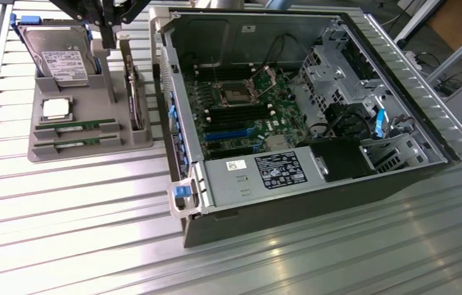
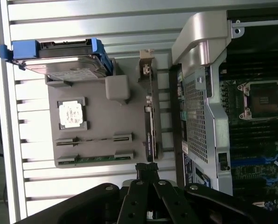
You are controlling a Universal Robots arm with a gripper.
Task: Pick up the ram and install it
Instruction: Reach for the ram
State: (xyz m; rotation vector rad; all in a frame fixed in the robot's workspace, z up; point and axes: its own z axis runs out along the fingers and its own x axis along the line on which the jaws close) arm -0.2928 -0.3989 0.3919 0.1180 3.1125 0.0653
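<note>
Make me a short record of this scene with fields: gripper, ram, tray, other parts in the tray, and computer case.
gripper: shut, holding nothing, above the tray
ram: two sticks, one beside the other, each lying in a tray slot, not held
tray: gray, on the slatted table, on the exterior view's left
other parts: hard drive, processor chip, upright card
computer case: side open, motherboard exposed, beside the tray

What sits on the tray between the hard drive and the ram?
The square silver processor chip, flat in its pocket between hard drive and ram, seen in the exterior view.
</note>
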